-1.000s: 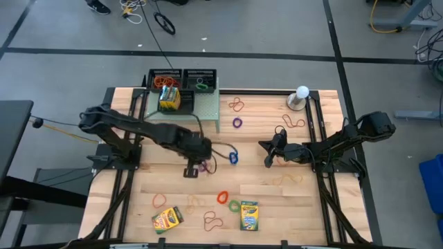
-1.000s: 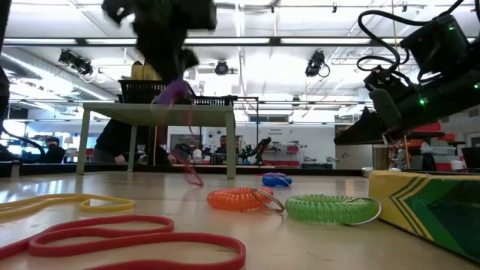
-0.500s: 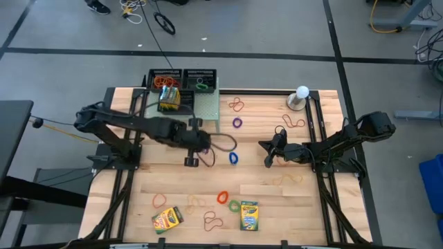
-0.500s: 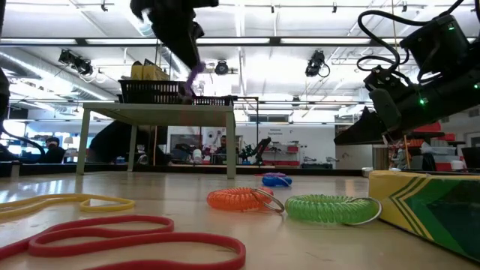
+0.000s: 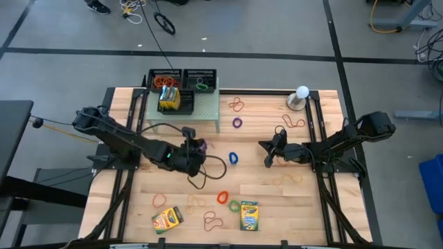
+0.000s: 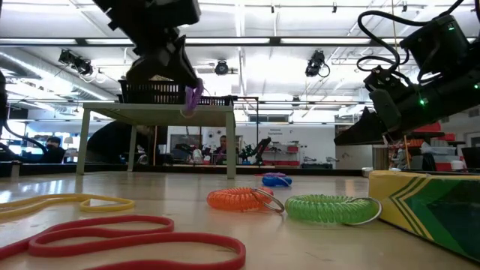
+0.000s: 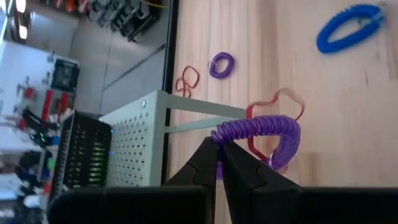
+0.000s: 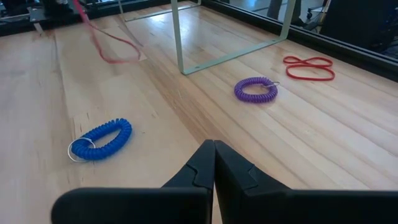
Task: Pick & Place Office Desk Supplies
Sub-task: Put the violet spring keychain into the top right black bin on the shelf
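A purple coil band (image 7: 267, 132) hangs lifted above the table; crayon boxes (image 5: 248, 215), coils and flat bands lie scattered; three black mesh trays (image 5: 183, 78) top the shelf.

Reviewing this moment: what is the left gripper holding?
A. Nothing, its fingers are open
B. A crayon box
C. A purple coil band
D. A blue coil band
C. In the left wrist view the left gripper is shut on the purple coil band, lifted off the table; the blue coil band lies apart on the wood.
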Robot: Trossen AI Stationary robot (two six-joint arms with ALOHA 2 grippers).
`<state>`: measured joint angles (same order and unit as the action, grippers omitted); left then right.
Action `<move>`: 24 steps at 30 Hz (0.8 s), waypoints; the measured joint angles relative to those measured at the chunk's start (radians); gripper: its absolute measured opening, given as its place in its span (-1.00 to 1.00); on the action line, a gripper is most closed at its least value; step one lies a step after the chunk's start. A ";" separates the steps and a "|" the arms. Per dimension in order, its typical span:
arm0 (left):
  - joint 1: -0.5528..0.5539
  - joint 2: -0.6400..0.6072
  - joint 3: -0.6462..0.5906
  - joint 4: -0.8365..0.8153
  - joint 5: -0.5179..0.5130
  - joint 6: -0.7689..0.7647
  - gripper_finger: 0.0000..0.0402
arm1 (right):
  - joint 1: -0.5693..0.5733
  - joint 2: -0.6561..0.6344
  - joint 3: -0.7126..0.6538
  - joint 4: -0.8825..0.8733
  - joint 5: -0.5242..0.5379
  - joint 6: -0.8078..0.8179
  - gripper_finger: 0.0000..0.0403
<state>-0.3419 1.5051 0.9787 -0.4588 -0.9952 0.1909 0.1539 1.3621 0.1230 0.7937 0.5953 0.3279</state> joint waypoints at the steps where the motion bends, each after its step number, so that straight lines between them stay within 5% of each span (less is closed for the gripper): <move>1: -0.008 0.000 0.000 0.000 -0.005 0.015 -0.92 | 0.000 0.000 0.000 0.000 0.000 0.000 -0.96; 8: -0.062 0.000 0.029 -0.001 -0.134 0.232 -0.92 | 0.000 0.000 0.000 0.001 0.000 0.000 -0.96; 17: -0.126 0.000 0.042 0.000 -0.298 0.315 -0.92 | 0.000 0.000 0.000 0.002 0.000 0.000 -0.96; 21: -0.138 0.000 0.042 0.006 -0.260 0.218 -0.91 | 0.000 0.000 0.000 0.003 0.000 0.000 -0.96; 24: -0.127 0.000 0.037 0.013 -0.091 0.056 -0.91 | 0.000 0.000 0.000 0.003 0.000 0.000 -0.96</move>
<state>-0.4686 1.5051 1.0155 -0.4462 -1.0860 0.2472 0.1535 1.3621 0.1230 0.7967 0.5953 0.3283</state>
